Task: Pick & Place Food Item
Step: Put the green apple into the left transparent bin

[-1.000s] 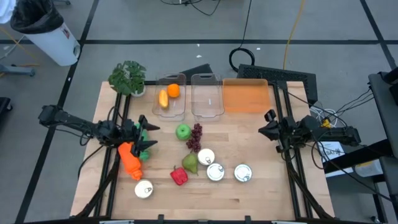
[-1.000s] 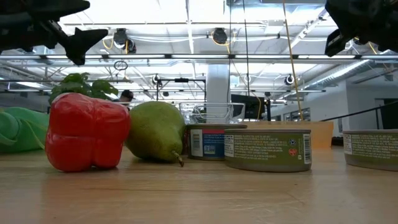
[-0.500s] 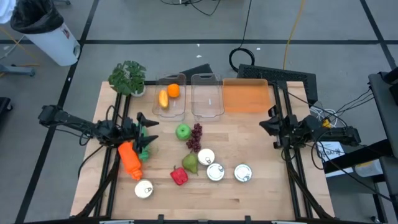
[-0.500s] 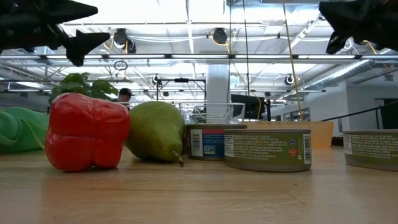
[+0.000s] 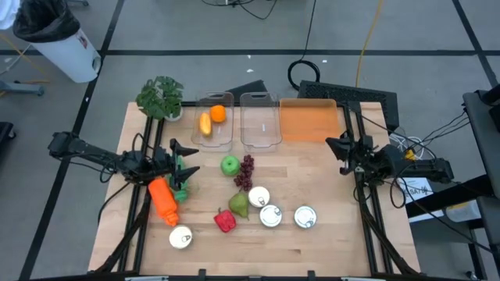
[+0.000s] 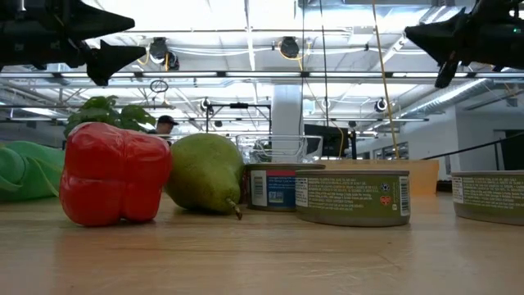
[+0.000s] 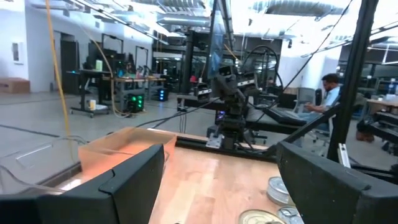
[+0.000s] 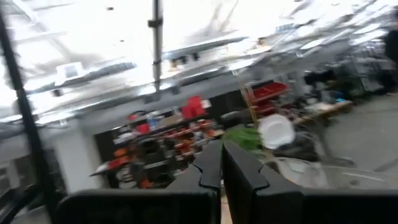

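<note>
Tabletop (image 5: 312,234): wooden, frame centre | Left tool (image 5: 181,162): centre-left, fingers apart, empty, high above table | Right tool (image 5: 336,147): centre-right, fingers together, empty | Food: pear (image 5: 238,204), red pepper (image 5: 225,221), green apple (image 5: 230,165), grapes (image 5: 246,172) mid-frame.

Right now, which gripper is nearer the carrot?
Left. The left gripper hovers open well above the carrot; the right gripper is shut, far across the table.

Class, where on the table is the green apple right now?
In the high view, the green apple sits mid-table, just left of the grapes and below the bin holding the orange.
</note>
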Available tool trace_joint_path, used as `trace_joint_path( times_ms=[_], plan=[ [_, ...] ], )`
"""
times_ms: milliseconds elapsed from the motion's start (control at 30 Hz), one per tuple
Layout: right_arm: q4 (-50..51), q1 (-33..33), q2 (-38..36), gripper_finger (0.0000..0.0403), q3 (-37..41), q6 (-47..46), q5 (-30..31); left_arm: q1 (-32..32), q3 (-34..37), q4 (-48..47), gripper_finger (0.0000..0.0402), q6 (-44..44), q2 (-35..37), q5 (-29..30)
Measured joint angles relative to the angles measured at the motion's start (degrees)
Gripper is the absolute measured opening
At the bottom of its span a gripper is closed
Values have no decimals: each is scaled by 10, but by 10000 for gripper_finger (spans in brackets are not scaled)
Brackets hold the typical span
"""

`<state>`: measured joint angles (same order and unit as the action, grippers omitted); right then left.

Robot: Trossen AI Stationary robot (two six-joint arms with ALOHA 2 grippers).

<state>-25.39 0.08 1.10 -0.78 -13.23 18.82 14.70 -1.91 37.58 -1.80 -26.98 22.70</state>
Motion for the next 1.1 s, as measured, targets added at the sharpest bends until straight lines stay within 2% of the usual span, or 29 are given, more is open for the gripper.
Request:
trace_joint_path(
  times_ms=[100, 367, 500, 733, 1100],
  plan=[
    [-3, 0, 14, 44, 0, 0, 7, 0, 0, 0, 324, 1, 0, -1],
    [-14, 0, 69, 158, 0, -11, 6, 0, 0, -1, 324, 2, 0, -1],
    [-31, 0, 110, 192, 0, -32, -12, 0, 0, -1, 324, -3, 0, -6],
    [-85, 0, 182, 212, 0, -43, -26, 0, -19, -1, 324, -28, -38, -1],
    [-141, 0, 235, 210, 0, -7, -25, 0, -99, -25, 324, -24, -205, -1]
  ],
)
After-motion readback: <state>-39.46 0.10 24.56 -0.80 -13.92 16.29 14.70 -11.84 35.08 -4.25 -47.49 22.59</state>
